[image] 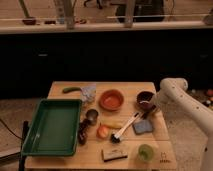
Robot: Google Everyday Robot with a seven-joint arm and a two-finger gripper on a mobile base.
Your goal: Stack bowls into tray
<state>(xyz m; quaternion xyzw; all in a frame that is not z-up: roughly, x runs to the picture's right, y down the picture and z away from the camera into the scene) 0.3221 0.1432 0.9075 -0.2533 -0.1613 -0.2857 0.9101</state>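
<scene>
Altogether two bowls sit right of the single green tray point(52, 126): one orange bowl point(111, 99) nearer it, one maroon bowl point(145, 100) farther right. At the maroon bowl's right edge is the gripper point(153, 106).

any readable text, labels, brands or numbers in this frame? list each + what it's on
None can be read.
Small dark marks near the table's front right corner: too small to read.
Flat block at the front edge: dark band on top, no letters legible.
Orange bowl, maroon bowl, green tray: no markings visible.
Pincer: at the maroon bowl's right rim, no label visible.
</scene>
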